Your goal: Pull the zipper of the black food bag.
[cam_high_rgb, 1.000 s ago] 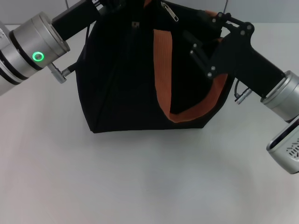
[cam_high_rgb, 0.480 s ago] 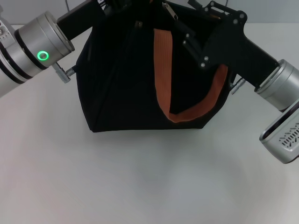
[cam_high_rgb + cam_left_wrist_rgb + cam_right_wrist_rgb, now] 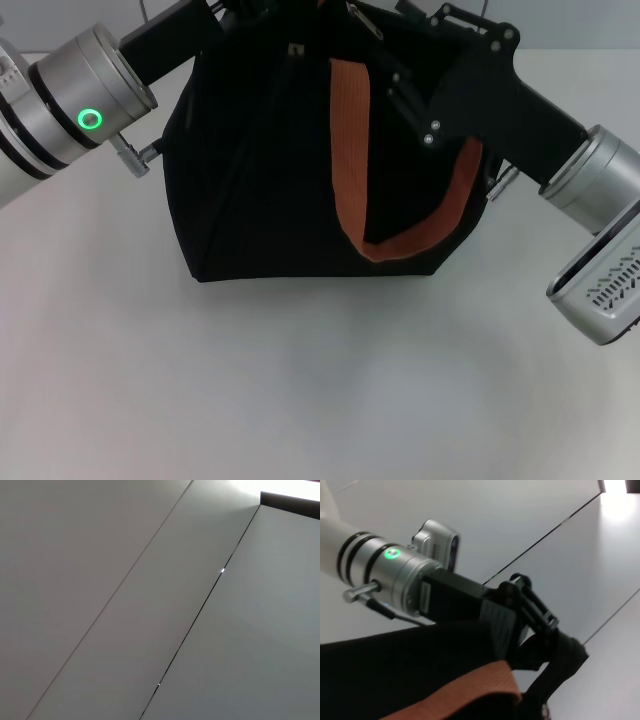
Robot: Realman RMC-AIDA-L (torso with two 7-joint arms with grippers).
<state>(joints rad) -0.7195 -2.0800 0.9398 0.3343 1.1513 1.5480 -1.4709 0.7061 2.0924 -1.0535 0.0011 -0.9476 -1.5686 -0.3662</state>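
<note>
The black food bag (image 3: 270, 180) stands upright mid-table, its orange strap handle (image 3: 350, 150) hanging down the front. My left gripper (image 3: 236, 8) reaches over the bag's top left corner. In the right wrist view, the left gripper (image 3: 556, 639) is shut on a bunched edge of the bag's black fabric (image 3: 420, 670). My right gripper (image 3: 392, 70) lies against the bag's upper right side, close below the silver zipper (image 3: 368, 22) at the top edge. The left wrist view shows only grey panels.
The white table (image 3: 300, 380) stretches bare in front of the bag. A grey wall with panel seams (image 3: 200, 610) rises behind it. Both arms slant up and inward from the left and right sides, flanking the bag.
My right gripper has moved left and up along the bag's side toward the zipper. The left arm has barely shifted and holds the same spot.
</note>
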